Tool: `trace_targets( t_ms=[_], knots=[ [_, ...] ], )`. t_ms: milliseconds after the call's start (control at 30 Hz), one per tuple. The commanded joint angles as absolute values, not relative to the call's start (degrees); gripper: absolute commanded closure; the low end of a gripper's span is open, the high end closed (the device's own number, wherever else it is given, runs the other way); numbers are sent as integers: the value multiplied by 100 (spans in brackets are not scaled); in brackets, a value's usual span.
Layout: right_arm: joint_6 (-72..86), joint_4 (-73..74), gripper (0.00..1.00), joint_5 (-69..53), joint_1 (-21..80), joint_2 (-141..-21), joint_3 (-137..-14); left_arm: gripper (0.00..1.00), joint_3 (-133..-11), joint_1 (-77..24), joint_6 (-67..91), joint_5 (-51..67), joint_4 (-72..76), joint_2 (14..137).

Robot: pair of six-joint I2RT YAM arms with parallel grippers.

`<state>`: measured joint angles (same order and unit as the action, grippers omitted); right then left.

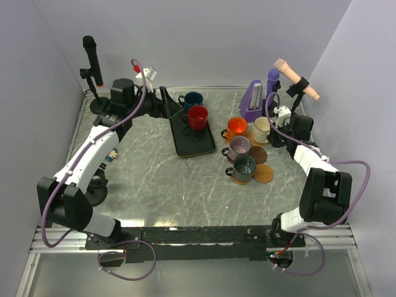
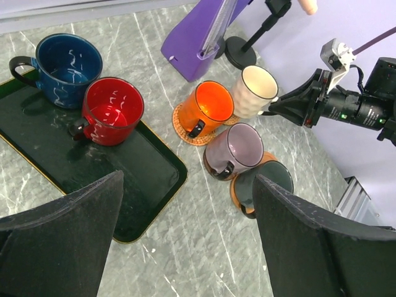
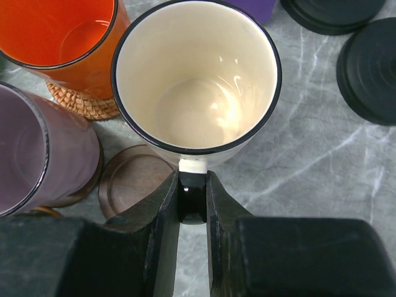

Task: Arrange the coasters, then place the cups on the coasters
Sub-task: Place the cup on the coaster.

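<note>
**Counter (image 1: 154, 185):** You have broad bare surface behind both grippers, toward the arm bases. Walls close off the far edge and both sides.

**Black tray (image 1: 197, 145):** It lies below and ahead of the left gripper (image 2: 189, 185), whose fingers stand wide apart and hold nothing. The red cup (image 2: 113, 110) and the navy cup (image 2: 65, 65) sit close together at the tray's far end, ahead-left of that gripper. The nearer half of the tray is bare.

**Cream cup (image 3: 197, 80):** It stands upright, glossy cream inside with a thin dark rim. The right gripper (image 3: 192, 198) is clamped on its handle (image 3: 192, 185).

**Room around the right gripper:**
- The orange cup (image 3: 62, 31) stands ahead-left on a woven coaster (image 3: 80, 102).
- The mauve cup (image 3: 37, 154) stands to the left.
- A bare dark brown coaster (image 3: 133, 185) lies just left of the fingers.
- The right side is open counter as far as two black stand bases (image 3: 371, 68) ahead-right.

**View differences:**
- The right wrist view best shows the grip on the handle.
- That view misses the dark green cup (image 1: 244, 167) and the bare tan coaster (image 1: 264, 173) beside it, farther to the right gripper's left.
- You can tell from the top external view that a coaster lies under the cream cup.
</note>
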<state>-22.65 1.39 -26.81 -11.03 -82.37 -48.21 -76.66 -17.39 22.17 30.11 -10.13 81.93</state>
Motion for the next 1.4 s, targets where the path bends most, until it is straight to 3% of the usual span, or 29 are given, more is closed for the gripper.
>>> trace_targets(
  t_ms=[0,1367],
  knots=[
    [-2452,-738,100,-2883,-1020,-8384,-5106,12,-8059,-1714,2206,3094,-888,8367],
    [-2830,-290,100,-2444,-668,-8965,-5581,12,-7937,-1705,2250,3234,-817,8332]
  ],
)
